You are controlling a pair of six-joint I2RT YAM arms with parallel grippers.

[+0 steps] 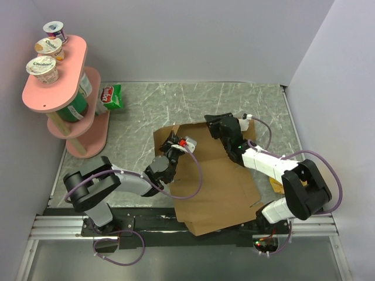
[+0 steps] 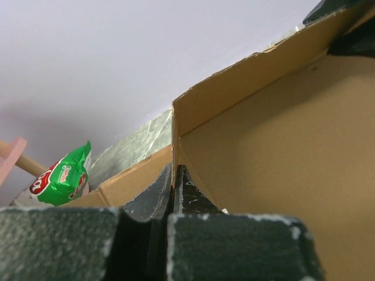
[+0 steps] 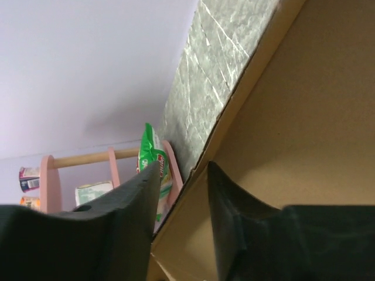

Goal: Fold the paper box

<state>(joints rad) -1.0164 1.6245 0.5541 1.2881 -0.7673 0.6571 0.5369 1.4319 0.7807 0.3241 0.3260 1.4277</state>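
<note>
The paper box (image 1: 217,181) is a brown cardboard sheet lying in the middle of the table, with its far and left flaps raised. My left gripper (image 1: 174,140) is at the box's far left corner. In the left wrist view it (image 2: 174,171) is shut on the thin upright edge of a flap of the box (image 2: 281,152). My right gripper (image 1: 212,123) is at the box's far edge. In the right wrist view it (image 3: 183,170) is open, with one finger on each side of the raised wall of the box (image 3: 293,117).
A pink three-tier stand (image 1: 55,88) with yogurt cups stands at the far left. A green snack bag (image 1: 111,96) lies beside it, also in the left wrist view (image 2: 61,178) and the right wrist view (image 3: 153,152). A small yellow item (image 1: 275,186) lies by the box's right edge. Walls enclose the table.
</note>
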